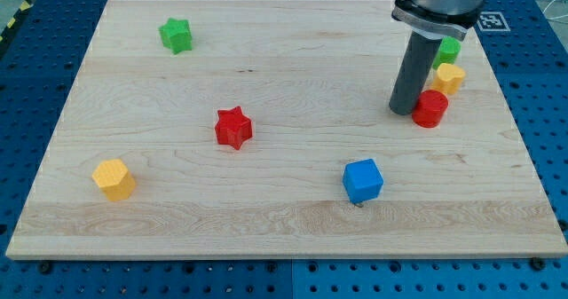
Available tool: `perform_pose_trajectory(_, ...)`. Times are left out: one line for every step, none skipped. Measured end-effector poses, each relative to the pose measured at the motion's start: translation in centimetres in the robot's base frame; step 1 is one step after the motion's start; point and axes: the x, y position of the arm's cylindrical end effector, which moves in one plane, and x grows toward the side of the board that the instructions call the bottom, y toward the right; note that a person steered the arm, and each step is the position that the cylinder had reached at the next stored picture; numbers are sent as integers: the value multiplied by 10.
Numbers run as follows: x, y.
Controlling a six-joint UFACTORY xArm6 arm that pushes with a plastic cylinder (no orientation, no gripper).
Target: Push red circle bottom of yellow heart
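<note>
The red circle (430, 109) sits near the board's right edge. The yellow heart (448, 78) is just above it and slightly to its right, almost touching. My tip (405, 112) rests on the board right at the red circle's left side, close against it. The rod rises from there to the arm's grey head at the view's top.
A green block (450, 50) sits just above the yellow heart, partly hidden by the arm. A blue cube (363, 181) lies at lower centre-right, a red star (233, 128) in the middle, a yellow hexagon (114, 178) at lower left, a green star (176, 35) at upper left. The board's right edge (524, 157) is close.
</note>
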Motion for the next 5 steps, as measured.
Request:
perform_pose_trajectory(3, 1)
perform_pose_trajectory(13, 1)
perform_pose_trajectory(17, 2)
perform_pose_trajectory(17, 5)
perform_pose_trajectory(17, 7)
